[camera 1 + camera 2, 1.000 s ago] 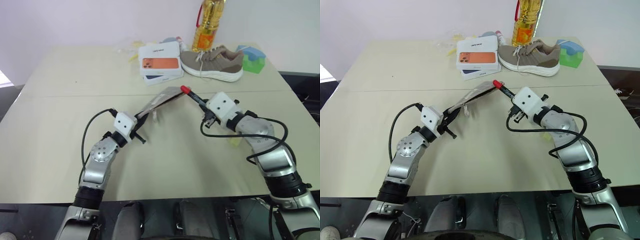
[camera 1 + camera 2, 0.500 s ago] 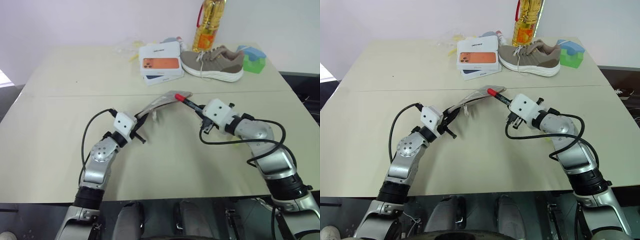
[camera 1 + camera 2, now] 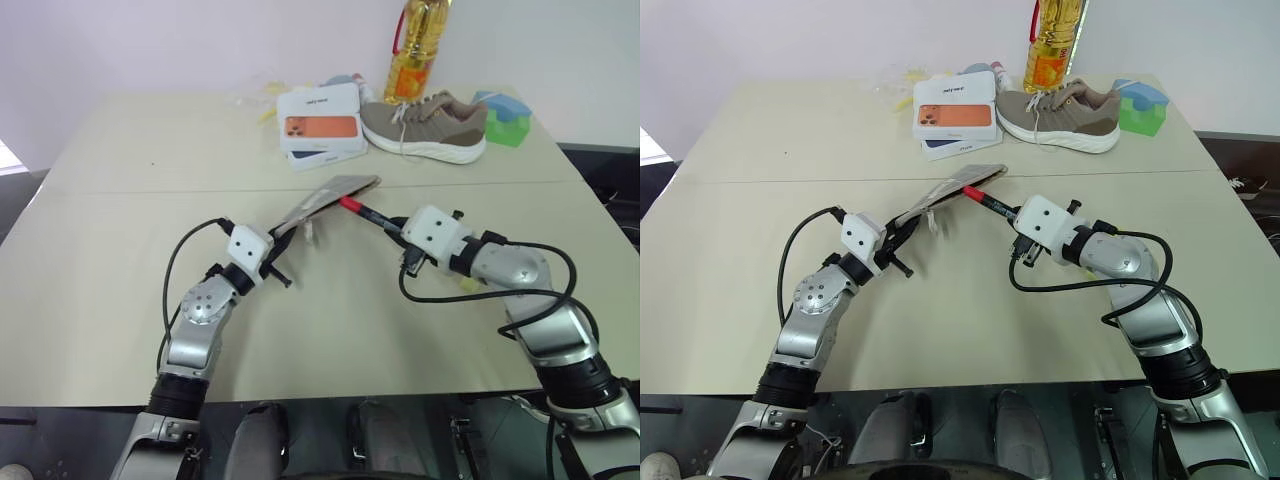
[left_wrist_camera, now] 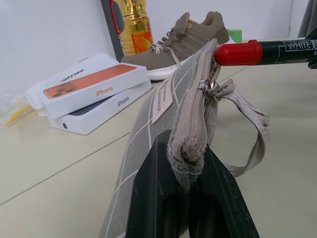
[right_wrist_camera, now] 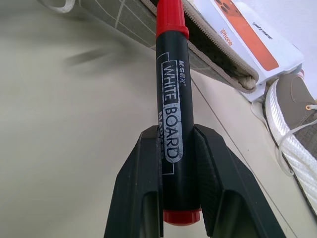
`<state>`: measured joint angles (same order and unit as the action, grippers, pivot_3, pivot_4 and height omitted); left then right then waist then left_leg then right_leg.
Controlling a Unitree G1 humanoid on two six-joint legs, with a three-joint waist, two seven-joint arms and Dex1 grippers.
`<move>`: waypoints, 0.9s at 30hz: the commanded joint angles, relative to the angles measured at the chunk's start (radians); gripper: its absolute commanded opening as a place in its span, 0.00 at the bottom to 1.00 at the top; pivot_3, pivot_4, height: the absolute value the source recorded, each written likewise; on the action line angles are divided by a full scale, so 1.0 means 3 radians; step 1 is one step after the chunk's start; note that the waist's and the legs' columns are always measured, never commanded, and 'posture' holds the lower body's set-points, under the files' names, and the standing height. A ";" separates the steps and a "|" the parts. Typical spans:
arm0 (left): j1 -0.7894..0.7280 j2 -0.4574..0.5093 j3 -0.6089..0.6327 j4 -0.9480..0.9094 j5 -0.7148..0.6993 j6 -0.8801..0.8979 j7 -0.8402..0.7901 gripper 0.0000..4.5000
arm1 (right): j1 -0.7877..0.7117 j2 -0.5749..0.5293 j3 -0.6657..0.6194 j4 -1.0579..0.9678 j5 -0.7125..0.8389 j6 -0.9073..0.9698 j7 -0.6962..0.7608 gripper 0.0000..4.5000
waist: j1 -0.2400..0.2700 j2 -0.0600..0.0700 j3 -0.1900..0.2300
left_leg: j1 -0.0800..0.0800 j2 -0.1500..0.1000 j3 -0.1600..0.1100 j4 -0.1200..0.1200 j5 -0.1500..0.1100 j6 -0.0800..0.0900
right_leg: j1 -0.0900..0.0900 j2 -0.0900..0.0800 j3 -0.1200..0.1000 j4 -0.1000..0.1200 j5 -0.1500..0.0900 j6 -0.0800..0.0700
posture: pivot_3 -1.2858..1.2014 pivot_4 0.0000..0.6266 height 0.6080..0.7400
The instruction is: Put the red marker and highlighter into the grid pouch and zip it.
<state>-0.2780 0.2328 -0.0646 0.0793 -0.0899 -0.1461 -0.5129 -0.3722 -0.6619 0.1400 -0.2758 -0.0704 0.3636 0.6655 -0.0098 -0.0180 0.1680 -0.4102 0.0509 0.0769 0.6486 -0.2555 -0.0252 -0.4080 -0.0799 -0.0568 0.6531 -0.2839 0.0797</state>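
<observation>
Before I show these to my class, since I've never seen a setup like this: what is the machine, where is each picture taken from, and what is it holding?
It is a humanoid robot with two arms, each ending in a two-fingered black gripper. Two pictures look down from its head; two look along each gripper from its wrist. The left gripper is shut on one end of the grid pouch, holding it up off the table. The right gripper is shut on the red marker, its red cap at the pouch's zipper edge. At the table's far side lie phone boxes, a shoe, an oil bottle and coloured blocks.
</observation>
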 commanded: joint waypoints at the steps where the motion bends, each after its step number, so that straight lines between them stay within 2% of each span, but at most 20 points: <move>1: -0.0011 0.0004 -0.0011 -0.0050 -0.0055 -0.0105 -0.0054 0.00 | -0.0058 -0.0043 -0.0093 -0.0053 -0.0070 -0.0013 -0.0056 0.08 | 0.0000 0.0000 0.0000 | 0.0000 0.0000 0.0000 0.0000 0.0000 0.0000 | 0.0000 0.0000 0.0000 0.0000 0.0000 0.0000 | 0.52 0.24 1.00; 11: 0.0021 0.0081 -0.0052 -0.0077 -0.0037 -0.0177 -0.0247 0.00 | -0.0090 -0.0285 0.0016 -0.0010 -0.0354 -0.0145 0.0019 0.08 | 0.0000 0.0000 0.0000 | 0.0000 0.0000 0.0000 0.0001 0.0000 0.0000 | 0.0000 0.0000 0.0000 0.0000 0.0000 0.0000 | 0.52 0.24 1.00; 16: -0.0010 0.0221 -0.0155 -0.0061 0.0042 -0.0300 -0.0412 0.00 | -0.0158 -0.0502 0.0157 0.0013 -0.0602 -0.0401 0.0146 0.08 | -0.0003 0.0000 0.0000 | 0.0001 -0.0001 0.0001 0.0001 0.0000 0.0000 | 0.0000 0.0000 0.0000 0.0000 0.0000 0.0000 | 0.52 0.24 1.00; 20: -0.0083 0.0429 -0.0324 0.0022 0.0078 -0.0474 -0.0775 0.00 | -0.0251 -0.0626 0.0370 -0.0044 -0.0862 -0.0777 0.0301 0.08 | -0.0002 0.0000 0.0000 | 0.0001 -0.0001 0.0001 0.0001 0.0000 0.0000 | 0.0000 0.0001 0.0000 0.0001 0.0000 0.0000 | 0.52 0.24 1.00; 27: -0.0246 0.0529 -0.0406 0.0087 -0.0046 -0.0524 -0.1121 0.00 | -0.0336 -0.0515 0.0568 -0.0066 -0.1042 -0.1114 0.0427 0.08 | 0.0000 0.0000 0.0000 | 0.0001 -0.0001 0.0002 0.0003 0.0000 -0.0001 | 0.0001 0.0000 0.0000 0.0001 0.0000 0.0000 | 0.52 0.24 1.00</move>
<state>-0.3339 0.3861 -0.1796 0.1169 -0.0787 -0.2776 -0.8279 -0.4476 -0.8197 0.3204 -0.2585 -0.3767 0.0539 0.7904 -0.0099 -0.0179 0.1680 -0.4100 0.0507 0.0775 0.6497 -0.2554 -0.0255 -0.4078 -0.0800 -0.0568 0.6533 -0.2839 0.0797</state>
